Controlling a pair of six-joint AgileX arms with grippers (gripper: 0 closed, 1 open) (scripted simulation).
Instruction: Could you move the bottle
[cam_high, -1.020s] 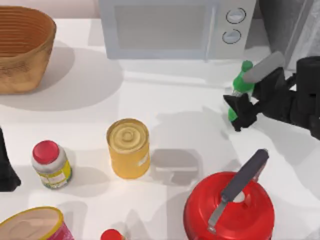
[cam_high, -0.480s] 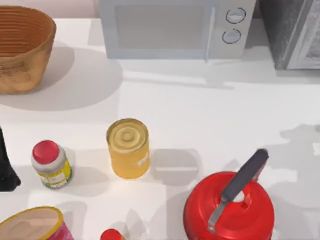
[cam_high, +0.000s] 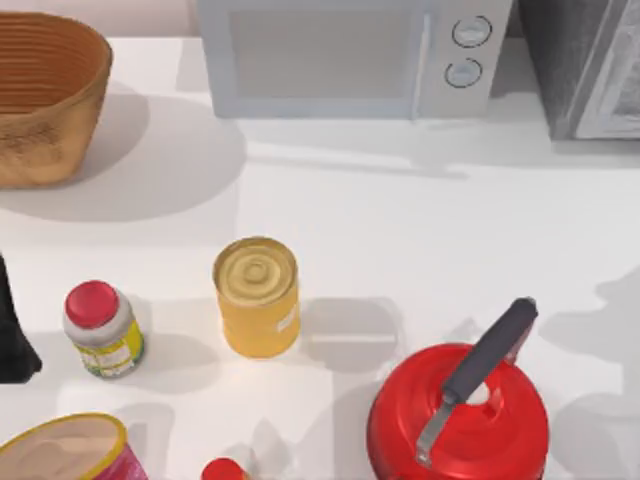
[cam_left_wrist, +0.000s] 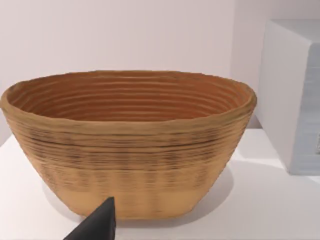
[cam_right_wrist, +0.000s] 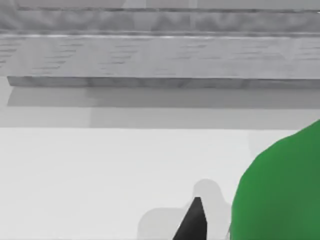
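While the green bottle (cam_right_wrist: 280, 190) sits close beside the right claw (cam_right_wrist: 194, 220), the left arm (cam_high: 12, 335) is parked at the left edge of the bench (cam_high: 400, 230).

In the right wrist view the bottle is just beside a dark tip of the right claw, above the white bench, with a grey wall behind; I cannot tell if this claw is spread or pinching. The left claw (cam_left_wrist: 97, 225) faces the woven basket (cam_left_wrist: 127, 145), and its state I cannot tell either.
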